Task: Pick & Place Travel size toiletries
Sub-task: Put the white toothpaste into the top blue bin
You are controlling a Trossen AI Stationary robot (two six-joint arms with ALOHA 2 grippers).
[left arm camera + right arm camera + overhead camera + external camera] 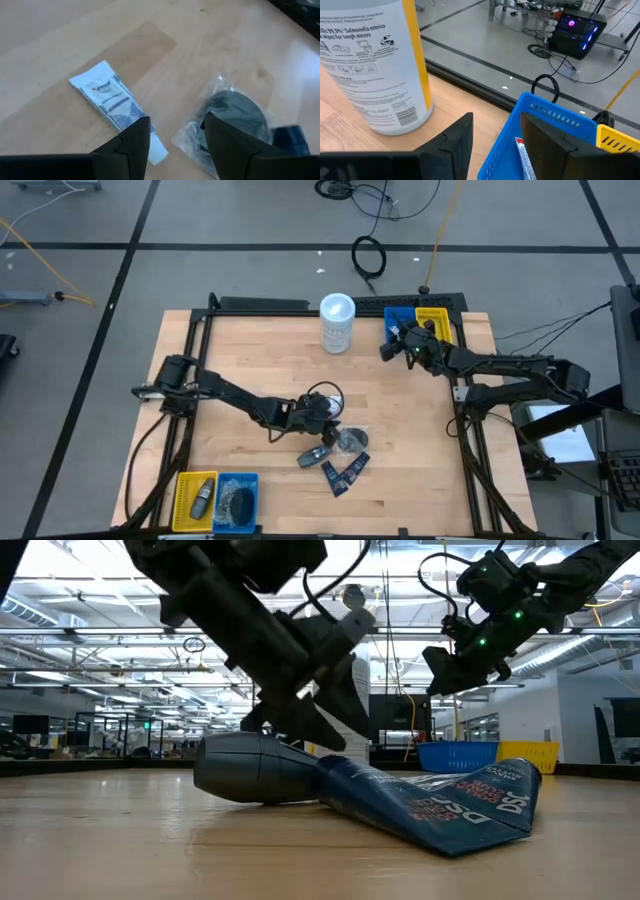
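Note:
My left gripper (pixel 327 412) (pixel 175 127) is open, low over the middle of the table. Below it in the left wrist view lie a small white tube (pixel 116 106) and a round dark clear-wrapped bundle (pixel 234 119), one off each fingertip. A dark grey mini bottle (pixel 315 455) (pixel 258 768) and flat navy sachets (pixel 346 470) (pixel 440 800) lie flat on the wood nearer the near edge. My right gripper (pixel 390 345) (pixel 496 127) is open above the rim of the far blue bin (pixel 555 120), which holds a white tube (pixel 526 156).
A tall white canister (pixel 337 323) (pixel 375 65) stands at the far edge, left of the blue bin (pixel 400 315) and yellow bin (pixel 436 320). At the near left corner, a yellow bin (pixel 195 498) holds a dark bottle and a blue bin (pixel 237 500) holds a dark bundle.

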